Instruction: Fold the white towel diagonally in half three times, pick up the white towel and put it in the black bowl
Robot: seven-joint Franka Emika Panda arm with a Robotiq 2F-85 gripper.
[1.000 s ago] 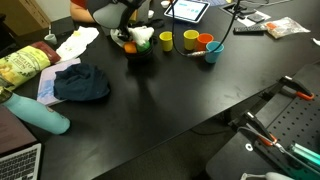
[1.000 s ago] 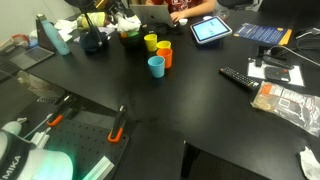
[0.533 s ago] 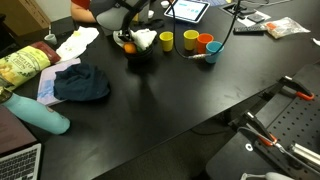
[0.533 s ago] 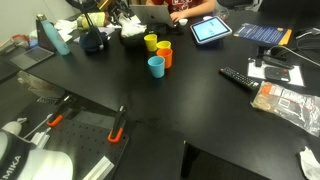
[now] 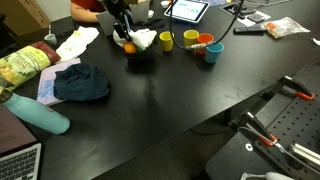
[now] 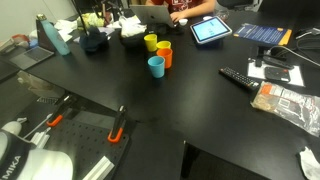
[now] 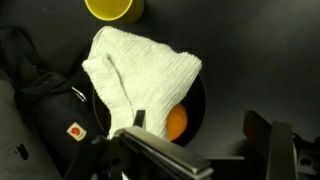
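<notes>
The white towel (image 7: 140, 68) lies bunched in the black bowl (image 7: 196, 110), draped over the bowl's rim, with an orange ball (image 7: 176, 124) beside it inside. My gripper (image 7: 200, 125) hangs just above the bowl, open, both fingers clear of the cloth and nothing between them. In both exterior views the towel (image 5: 143, 39) (image 6: 131, 30) rests on the bowl (image 5: 138, 54) (image 6: 130, 40) at the far side of the black table, with the gripper (image 5: 125, 27) right over it.
A yellow cup (image 5: 166, 40), an orange cup (image 5: 205, 42) and a blue cup (image 5: 212, 52) stand close beside the bowl. A dark blue cloth (image 5: 81, 82), a teal bottle (image 5: 38, 113) and a black bag (image 7: 40, 90) lie on its other side. A person sits behind the table.
The gripper has opened and let go of the towel, which now rests in the bowl. The arm has lifted slightly above it.
</notes>
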